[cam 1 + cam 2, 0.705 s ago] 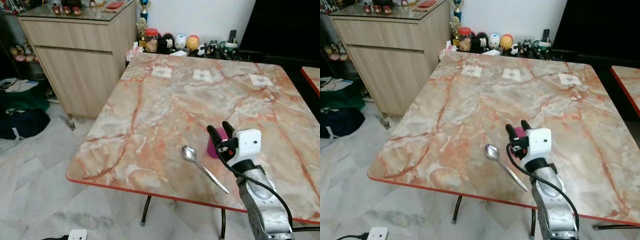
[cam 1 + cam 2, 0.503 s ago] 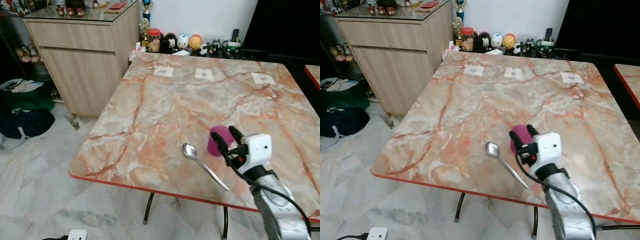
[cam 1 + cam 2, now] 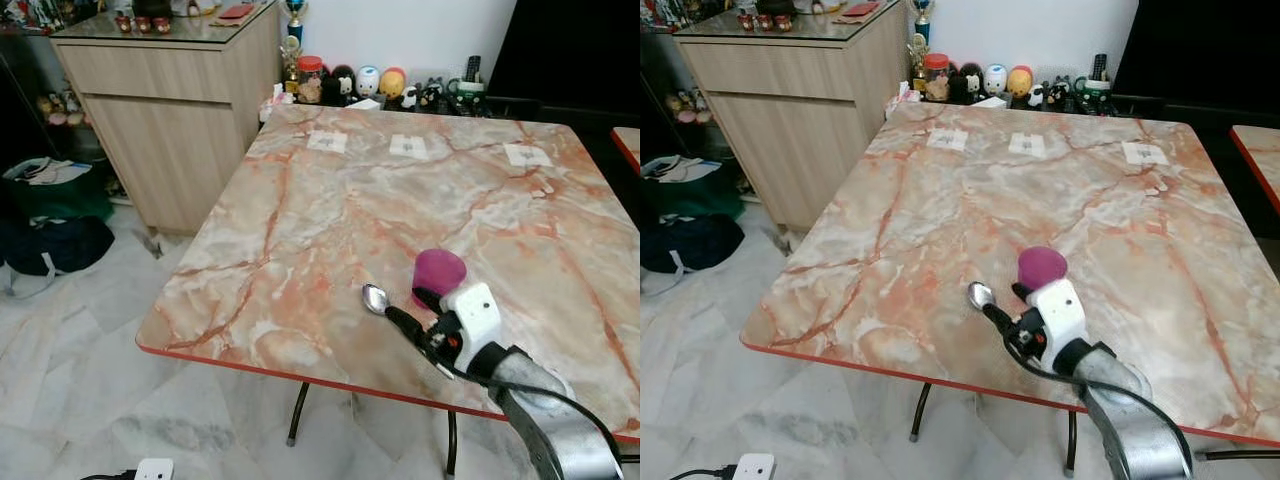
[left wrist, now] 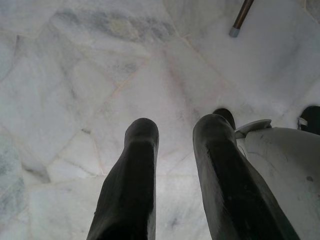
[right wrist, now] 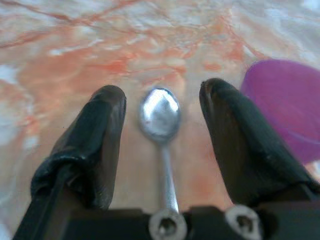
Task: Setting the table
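Steel spoon (image 5: pixel 161 125) lies flat on the marble table (image 3: pixel 330 210), low and right of centre in the head views; the right gripper (image 5: pixel 162 112) sits low over it, fingers spread wide either side of the bowl, touching nothing; the purple cup (image 3: pixel 438 273) stands just beyond, beside the spoon; the left gripper (image 4: pixel 176 137) hangs over the pale floor (image 4: pixel 75 75), fingers parted and empty.

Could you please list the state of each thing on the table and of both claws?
spoon: lying flat on the table, ungrasped, between the open fingers of the right claw.
purple cup: upright on the table, beside the spoon.
right claw: open, low over the spoon, straddling its bowl.
left claw: open, idle, pointing at the floor.
cabinet drawer: closed.
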Available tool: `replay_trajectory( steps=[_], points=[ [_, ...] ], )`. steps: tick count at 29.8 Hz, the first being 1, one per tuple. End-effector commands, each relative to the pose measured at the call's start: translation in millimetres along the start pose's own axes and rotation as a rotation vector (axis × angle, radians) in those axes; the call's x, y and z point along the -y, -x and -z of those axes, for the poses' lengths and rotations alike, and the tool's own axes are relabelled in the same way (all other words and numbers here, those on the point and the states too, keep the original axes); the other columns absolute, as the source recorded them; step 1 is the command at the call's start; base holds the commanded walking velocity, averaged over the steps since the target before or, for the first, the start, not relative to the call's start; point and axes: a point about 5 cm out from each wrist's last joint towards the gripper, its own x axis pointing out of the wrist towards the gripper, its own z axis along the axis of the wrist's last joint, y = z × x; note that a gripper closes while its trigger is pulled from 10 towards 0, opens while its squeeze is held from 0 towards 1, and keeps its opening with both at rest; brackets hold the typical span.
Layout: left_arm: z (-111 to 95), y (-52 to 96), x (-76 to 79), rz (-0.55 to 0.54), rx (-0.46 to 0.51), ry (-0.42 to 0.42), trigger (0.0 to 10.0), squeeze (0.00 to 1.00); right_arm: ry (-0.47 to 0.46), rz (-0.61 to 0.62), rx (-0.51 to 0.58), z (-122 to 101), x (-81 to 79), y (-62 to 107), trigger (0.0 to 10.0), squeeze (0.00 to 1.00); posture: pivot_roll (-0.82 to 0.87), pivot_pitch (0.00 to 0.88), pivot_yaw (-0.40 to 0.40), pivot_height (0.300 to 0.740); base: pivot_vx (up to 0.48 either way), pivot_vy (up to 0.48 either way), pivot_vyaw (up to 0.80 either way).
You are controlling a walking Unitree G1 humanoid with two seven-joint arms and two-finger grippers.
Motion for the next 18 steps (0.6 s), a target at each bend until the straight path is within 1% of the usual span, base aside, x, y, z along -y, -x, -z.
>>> replay_trajectory(
  steps=[1, 3, 4, 5, 7, 9, 15, 16, 18],
  points=[
    [4.4, 0.7, 0.9, 0.010, -0.019, 0.005, 10.0, 0.00, -0.021, 0.037, -0.085, 10.1, 4.5, -3.9, 10.0, 0.00, -0.07, 0.046, 0.017, 0.740, 0.000, 0.000, 0.00],
    [4.4, 0.7, 1.0, 0.010, -0.019, 0.006, 10.0, 0.00, -0.016, 0.036, -0.094, 10.8, 4.7, -4.9, 10.0, 0.00, -0.07, 0.046, 0.017, 0.740, 0.000, 0.000, 0.00],
    [4.4, 0.7, 1.1, 0.014, -0.020, 0.004, 10.0, 0.00, -0.018, 0.017, -0.115, 12.1, 2.9, -10.8, 10.0, 0.00, -0.07, 0.048, 0.022, 0.740, 0.000, 0.000, 0.00],
    [4.4, 0.7, 1.1, 0.014, -0.020, 0.004, 10.0, 0.00, -0.018, 0.017, -0.115, 12.1, 2.9, -10.8, 10.0, 0.00, -0.07, 0.048, 0.022, 0.740, 0.000, 0.000, 0.00],
    [4.5, 0.7, 1.4, 0.018, -0.021, 0.000, 10.0, 0.00, -0.072, -0.006, -0.113, 11.3, 0.4, -17.4, 10.0, 0.00, -0.07, 0.048, 0.022, 0.740, 0.000, 0.000, 0.00],
    [4.7, 0.7, 1.4, 0.016, -0.021, 0.004, 10.0, 0.00, -0.075, -0.028, -0.133, 12.0, -1.1, -20.4, 10.0, 0.00, -0.06, 0.048, 0.015, 0.740, 0.000, 0.000, 0.00],
    [4.9, 0.8, 1.3, 0.015, -0.021, 0.010, 10.0, 0.00, -0.074, -0.032, -0.172, 15.9, -1.8, -21.5, 10.0, 0.00, -0.06, 0.051, 0.019, 0.740, 0.000, 0.000, 0.00],
    [4.9, 0.8, 1.3, 0.016, -0.022, 0.007, 10.0, 0.00, -0.078, -0.012, -0.201, 20.1, 0.4, -20.6, 10.0, 0.00, -0.07, 0.054, 0.021, 0.740, 0.000, 0.000, 0.00],
    [4.9, 0.8, 1.4, 0.018, -0.023, 0.006, 10.0, 0.00, -0.081, 0.002, -0.223, 23.3, 2.8, -19.8, 10.0, 0.00, -0.07, 0.055, 0.020, 0.740, 0.000, 0.000, 0.00]
  ],
)
